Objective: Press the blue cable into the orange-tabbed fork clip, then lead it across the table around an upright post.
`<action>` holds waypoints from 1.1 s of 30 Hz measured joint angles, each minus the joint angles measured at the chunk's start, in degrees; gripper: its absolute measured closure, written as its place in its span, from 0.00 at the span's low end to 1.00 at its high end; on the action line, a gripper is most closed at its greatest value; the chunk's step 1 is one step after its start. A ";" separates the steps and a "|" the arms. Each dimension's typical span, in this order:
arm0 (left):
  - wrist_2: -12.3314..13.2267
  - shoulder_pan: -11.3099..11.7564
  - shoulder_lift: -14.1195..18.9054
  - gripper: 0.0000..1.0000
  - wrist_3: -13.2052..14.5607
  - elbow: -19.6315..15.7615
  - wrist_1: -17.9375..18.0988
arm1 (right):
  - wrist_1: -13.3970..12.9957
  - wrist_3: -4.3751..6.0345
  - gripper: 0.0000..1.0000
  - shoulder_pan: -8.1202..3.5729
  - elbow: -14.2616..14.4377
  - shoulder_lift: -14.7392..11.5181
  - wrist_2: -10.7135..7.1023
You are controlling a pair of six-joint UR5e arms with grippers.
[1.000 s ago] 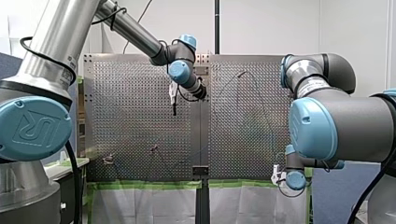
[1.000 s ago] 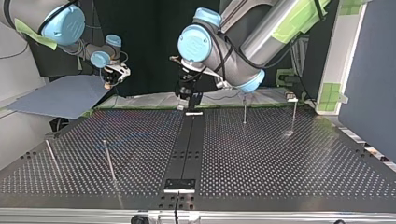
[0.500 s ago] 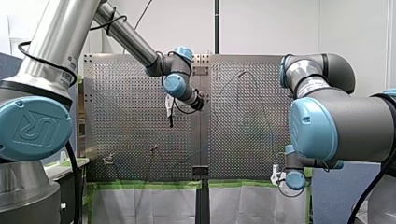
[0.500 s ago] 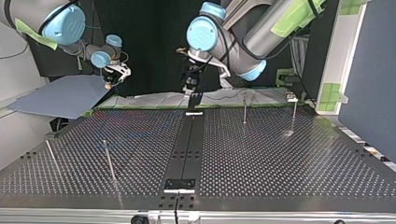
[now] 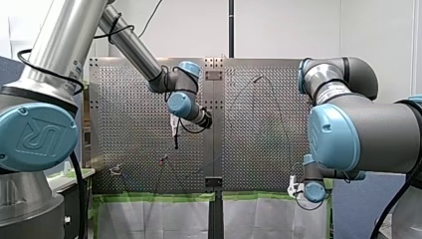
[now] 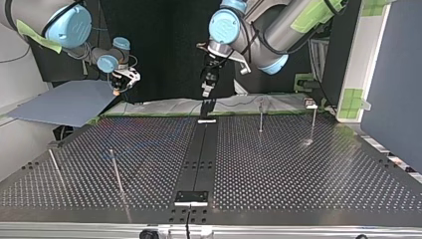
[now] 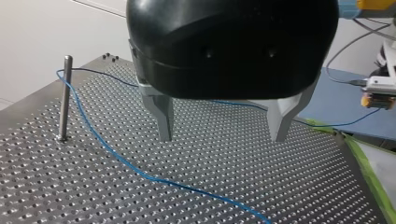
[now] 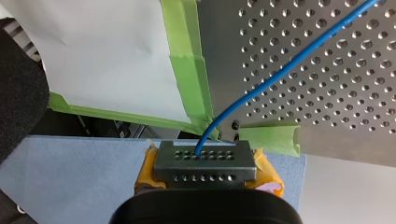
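The left claw (image 7: 222,138) is held released above the desk (image 7: 243,186), with open perforated surface all round it. The blue cable (image 7: 116,158) runs beneath it, past 1 upright post (image 7: 66,98). The right wrist view shows the right claw (image 8: 205,161) clenched on that cable, beyond the desk's taped edge, upper left in the top view.

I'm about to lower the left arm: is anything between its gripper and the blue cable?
Nothing visible does. My left gripper hangs open; only bare table lies between it and the blue cable; the upright post stands aside.
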 joint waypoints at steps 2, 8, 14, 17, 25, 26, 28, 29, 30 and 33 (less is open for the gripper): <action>-0.03 0.04 0.01 0.00 -0.05 -1.02 1.01 | 0.13 -0.01 1.00 0.09 0.00 0.00 -0.13; -0.37 0.23 0.03 0.00 -1.67 -4.61 4.61 | 0.54 -0.06 1.00 0.30 0.00 0.00 -0.50; -1.69 0.38 0.02 0.00 -3.60 -8.05 8.06 | 0.87 -0.44 1.00 0.41 -0.11 0.00 -0.57; -2.89 0.51 0.02 0.00 -3.56 -9.61 9.63 | 0.91 -0.48 1.00 0.46 -0.15 0.00 -0.57; -5.16 0.93 0.01 0.00 -2.19 -14.28 14.27 | 0.98 -0.50 1.00 0.50 -0.17 0.00 -0.57; -5.27 0.98 0.02 0.00 -2.12 -14.81 14.83 | 0.98 -0.50 1.00 0.51 -0.17 0.00 -0.57; -5.42 1.07 0.03 0.00 -2.03 -16.05 16.03 | 0.99 -0.50 1.00 0.54 -0.19 0.00 -0.57; -5.45 1.11 0.04 0.00 -2.01 -16.54 16.57 | 0.99 -0.50 1.00 0.56 -0.19 0.00 -0.57; -5.46 1.17 0.02 0.00 -1.98 -17.22 17.22 | 0.99 -0.50 1.00 0.57 -0.19 0.00 -0.57; -5.44 1.31 0.00 0.00 -1.88 -18.89 18.89 | 0.99 -0.50 1.00 0.64 -0.19 0.00 -0.57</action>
